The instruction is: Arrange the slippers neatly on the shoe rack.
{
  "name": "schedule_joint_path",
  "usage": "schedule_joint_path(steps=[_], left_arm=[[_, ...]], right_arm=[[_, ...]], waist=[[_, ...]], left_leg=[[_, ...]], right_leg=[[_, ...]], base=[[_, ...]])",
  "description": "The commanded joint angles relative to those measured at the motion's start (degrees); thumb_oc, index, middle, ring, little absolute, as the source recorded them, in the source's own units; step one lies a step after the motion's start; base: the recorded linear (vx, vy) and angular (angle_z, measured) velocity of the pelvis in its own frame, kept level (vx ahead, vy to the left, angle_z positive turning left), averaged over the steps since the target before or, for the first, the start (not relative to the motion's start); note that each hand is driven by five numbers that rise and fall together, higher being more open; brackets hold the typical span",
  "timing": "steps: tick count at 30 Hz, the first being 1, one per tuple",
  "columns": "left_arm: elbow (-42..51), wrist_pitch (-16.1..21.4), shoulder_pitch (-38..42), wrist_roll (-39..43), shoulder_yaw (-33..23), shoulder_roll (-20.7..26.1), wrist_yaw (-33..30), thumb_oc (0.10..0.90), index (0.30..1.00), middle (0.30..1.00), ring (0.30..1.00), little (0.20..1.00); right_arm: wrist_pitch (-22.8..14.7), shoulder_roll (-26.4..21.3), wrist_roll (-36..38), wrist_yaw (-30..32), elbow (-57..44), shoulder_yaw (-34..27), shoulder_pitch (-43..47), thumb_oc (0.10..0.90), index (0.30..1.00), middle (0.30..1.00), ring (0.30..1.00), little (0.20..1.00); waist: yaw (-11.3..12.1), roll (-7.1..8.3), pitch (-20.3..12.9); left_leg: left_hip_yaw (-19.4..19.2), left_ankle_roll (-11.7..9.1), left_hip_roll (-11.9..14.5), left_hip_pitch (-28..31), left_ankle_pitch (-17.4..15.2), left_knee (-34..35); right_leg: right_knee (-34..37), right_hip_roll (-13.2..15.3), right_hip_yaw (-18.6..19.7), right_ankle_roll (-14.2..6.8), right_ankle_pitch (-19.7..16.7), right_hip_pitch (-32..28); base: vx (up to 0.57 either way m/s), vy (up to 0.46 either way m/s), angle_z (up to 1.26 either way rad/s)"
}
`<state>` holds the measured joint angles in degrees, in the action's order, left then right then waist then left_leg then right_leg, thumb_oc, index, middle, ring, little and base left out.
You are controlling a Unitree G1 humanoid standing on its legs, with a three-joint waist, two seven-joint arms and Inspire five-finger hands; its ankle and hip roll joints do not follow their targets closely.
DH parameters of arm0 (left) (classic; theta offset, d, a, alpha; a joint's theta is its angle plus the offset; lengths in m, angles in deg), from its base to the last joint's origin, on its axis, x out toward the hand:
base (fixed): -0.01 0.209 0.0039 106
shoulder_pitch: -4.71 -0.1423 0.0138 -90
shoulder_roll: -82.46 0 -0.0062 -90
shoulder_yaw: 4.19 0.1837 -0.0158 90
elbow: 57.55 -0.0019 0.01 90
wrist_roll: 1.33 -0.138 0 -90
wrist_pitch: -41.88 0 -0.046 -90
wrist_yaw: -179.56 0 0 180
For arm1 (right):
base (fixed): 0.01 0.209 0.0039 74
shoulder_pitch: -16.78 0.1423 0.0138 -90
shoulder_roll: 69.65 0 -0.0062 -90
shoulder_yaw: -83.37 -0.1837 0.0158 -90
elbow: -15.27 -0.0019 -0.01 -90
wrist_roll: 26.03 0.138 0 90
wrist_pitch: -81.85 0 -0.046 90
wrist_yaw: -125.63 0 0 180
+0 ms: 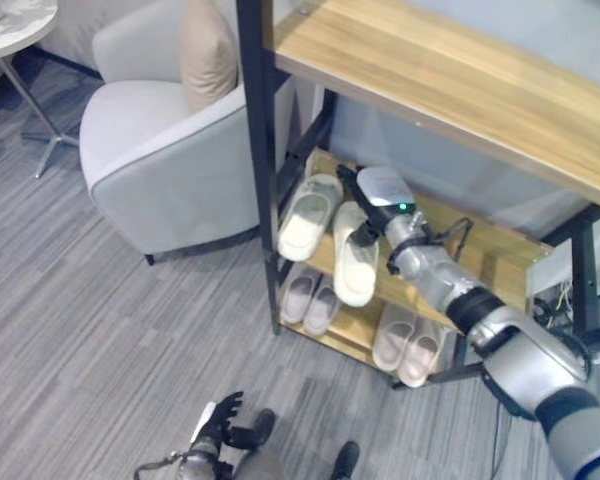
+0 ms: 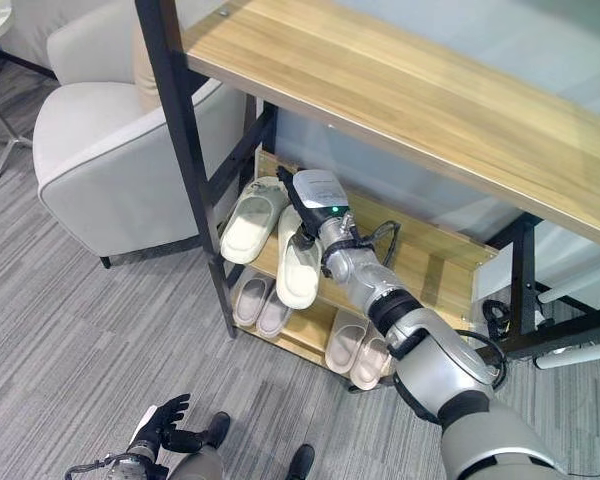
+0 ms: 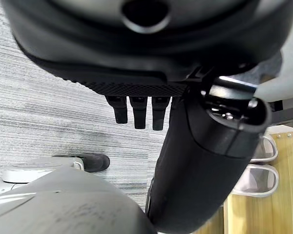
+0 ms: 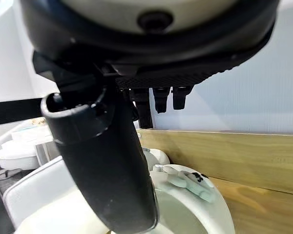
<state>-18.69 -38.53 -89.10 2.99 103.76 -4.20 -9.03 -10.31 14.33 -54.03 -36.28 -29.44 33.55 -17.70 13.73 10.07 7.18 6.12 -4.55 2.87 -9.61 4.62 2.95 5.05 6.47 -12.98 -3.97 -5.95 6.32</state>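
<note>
On the shoe rack's middle shelf (image 1: 490, 255) lie two cream slippers. The left slipper (image 1: 310, 215) lies at an angle. The right slipper (image 1: 355, 270) points inward and its heel overhangs the shelf's front edge. My right hand (image 1: 380, 192) reaches into the rack over the toe end of the right slipper (image 4: 195, 209). Its thumb (image 4: 107, 165) rests on that slipper and its fingers (image 4: 161, 97) stretch straight toward the back panel, so the hand is open. My left hand (image 1: 220, 415) hangs low near the floor, fingers relaxed.
Two more pairs of slippers (image 1: 310, 300) (image 1: 410, 345) sit on the rack's bottom shelf. A black post (image 1: 260, 150) frames the rack's left side under a wide wooden top shelf (image 1: 460, 80). A grey armchair (image 1: 170, 150) with a cushion (image 1: 208, 50) stands to the left.
</note>
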Motion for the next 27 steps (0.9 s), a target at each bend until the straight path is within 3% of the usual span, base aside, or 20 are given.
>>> schedule_joint_path(steps=[1,5,13,19,27], left_arm=[[0.81,1.21,-0.79,1.17,2.02,-1.41,-0.57,0.8,0.9,0.9,0.9,0.9],[1.17,0.69,-1.85,0.94,1.42,-1.96,-0.15,0.8,0.9,0.9,0.9,0.9],[1.35,0.19,-2.86,0.45,0.88,-2.43,0.44,0.8,0.9,0.9,0.9,0.9],[0.69,-0.76,-3.17,-0.14,-0.1,-2.95,0.54,0.8,0.9,0.9,0.9,0.9],[0.41,-1.31,-2.94,-0.99,-0.37,-2.93,0.21,0.8,0.9,0.9,0.9,0.9]], right_arm=[[-1.66,-5.72,2.31,3.15,-4.4,-4.78,3.09,0.8,0.9,0.9,0.9,0.9],[-2.65,-5.24,7.0,3.25,-10.11,-9.97,-3.35,0.8,0.9,0.9,0.9,0.9],[-3.81,-4.75,10.88,2.16,-15.66,-13.62,-10.39,0.8,0.9,0.9,0.9,0.9],[-4.82,-1.43,19.06,1.66,-20.98,-19.14,-20.31,0.8,0.9,0.9,0.9,0.9],[-5.64,2.29,25.42,1.89,-21.72,-21.86,-25.22,0.8,0.9,0.9,0.9,0.9]], waist=[[-0.52,-2.09,-2.15],[-1.73,-2.79,-2.46],[-2.74,-3.26,-2.74],[-3.82,-3.61,-2.91],[-4.08,-3.73,-2.86]], left_leg=[[-1.37,2.38,-1.29,3.96,-5.36,1.64],[-1.85,2.48,-1.29,4.55,-5.56,1.85],[-2.66,2.54,-1.18,5.21,-5.65,2.01],[-2.9,2.63,-1.17,5.69,-5.83,2.05],[-3.01,2.73,-1.3,5.88,-5.91,2.05]], right_leg=[[-0.1,1.45,1.41,-4.04,4.46,-4.03],[-0.05,1.38,1.85,-4.0,4.59,-4.22],[-0.05,1.23,2.45,-4.03,4.48,-4.25],[-0.05,1.2,2.62,-3.97,4.39,-4.52],[-0.05,1.24,2.51,-4.03,4.33,-4.68]], base=[[0.0,0.0,0.0],[0.0,0.003,-0.07],[0.0,-0.001,-0.06],[-0.01,0.003,-0.03],[0.0,0.0,0.0]])
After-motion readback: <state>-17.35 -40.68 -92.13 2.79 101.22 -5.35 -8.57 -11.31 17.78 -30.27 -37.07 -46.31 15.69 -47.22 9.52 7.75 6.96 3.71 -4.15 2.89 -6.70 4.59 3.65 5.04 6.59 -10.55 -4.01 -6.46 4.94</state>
